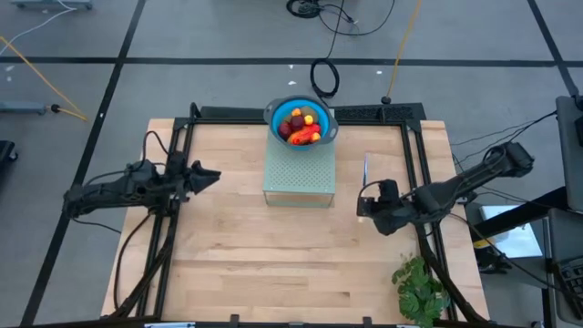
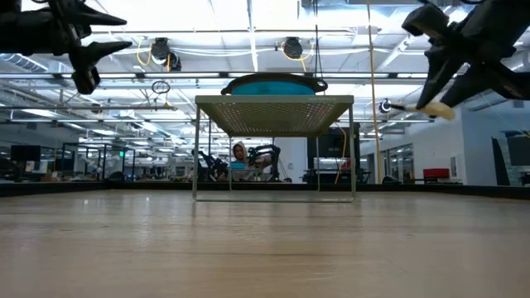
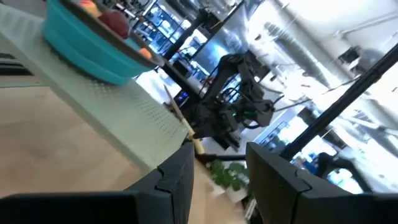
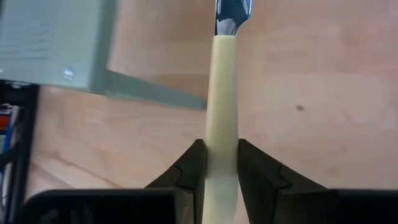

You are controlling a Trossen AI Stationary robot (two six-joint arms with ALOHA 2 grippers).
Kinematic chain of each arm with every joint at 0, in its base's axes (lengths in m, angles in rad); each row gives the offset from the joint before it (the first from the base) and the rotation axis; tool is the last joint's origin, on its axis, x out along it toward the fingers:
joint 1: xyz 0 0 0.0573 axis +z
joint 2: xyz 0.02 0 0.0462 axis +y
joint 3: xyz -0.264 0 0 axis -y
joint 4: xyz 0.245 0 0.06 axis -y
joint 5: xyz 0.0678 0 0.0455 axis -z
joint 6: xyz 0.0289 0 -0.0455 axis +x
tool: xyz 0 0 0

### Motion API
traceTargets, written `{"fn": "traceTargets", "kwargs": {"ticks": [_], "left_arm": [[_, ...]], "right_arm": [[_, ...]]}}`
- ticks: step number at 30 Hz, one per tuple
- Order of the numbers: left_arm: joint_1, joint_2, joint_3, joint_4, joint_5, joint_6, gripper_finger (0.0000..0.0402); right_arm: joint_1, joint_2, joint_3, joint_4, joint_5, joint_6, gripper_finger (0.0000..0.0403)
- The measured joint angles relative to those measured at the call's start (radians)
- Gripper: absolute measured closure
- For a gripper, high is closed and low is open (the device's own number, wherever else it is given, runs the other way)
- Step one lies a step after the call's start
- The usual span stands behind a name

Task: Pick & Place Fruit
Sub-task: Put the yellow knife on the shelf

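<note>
Starting on the left, the left gripper [image 1: 211, 174] hangs in the air above the tabletop [image 1: 237, 264], a little way from the pale green rack [image 1: 299, 175]. Its jaws are apart and nothing is between them; the left wrist view shows a clear gap.

Next comes the rack, standing on thin legs near the far side of the tabletop. A blue colander [image 1: 276, 113] sits on the rack's far end. The fruit [image 1: 301, 125] is piled inside it: a red-orange mango [image 1: 306, 137], two dark-red balls [image 1: 285, 129], and a few small orange and yellow pieces. I think one brown piece is in there too, but it is too small to be sure. From the low view, only the colander's rim [image 2: 274, 84] and blue side show, not the fruit.

To the right of the rack, the right gripper [image 1: 366, 199] is lifted above the tabletop. Its jaws are squeezed tight on the pale handle of a knife [image 4: 222, 112], and the shiny blade points away toward the far edge.

A green leafy bunch [image 1: 419, 290] lies at the near right corner of the tabletop.

No fruit lies on the tabletop, so all of it seems to be in the colander. If the job is to fill the colander, that part looks done. The knife has not been put down.
</note>
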Motion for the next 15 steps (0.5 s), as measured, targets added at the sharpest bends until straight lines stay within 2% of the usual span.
{"fn": "traceTargets", "kwargs": {"ticks": [5, 15], "left_arm": [[0.0, 0.127, 0.0, 0.152, 0.0, -0.062, 0.0256], [-0.054, 0.499, 0.0, 0.634, -0.005, -0.083, 0.0256]], "right_arm": [[0.0, -0.063, 0.0, 0.01, 0.056, -0.085, 0.0338], [-0.001, -0.179, 0.0, 0.134, 0.166, -0.309, 0.0338]]}}
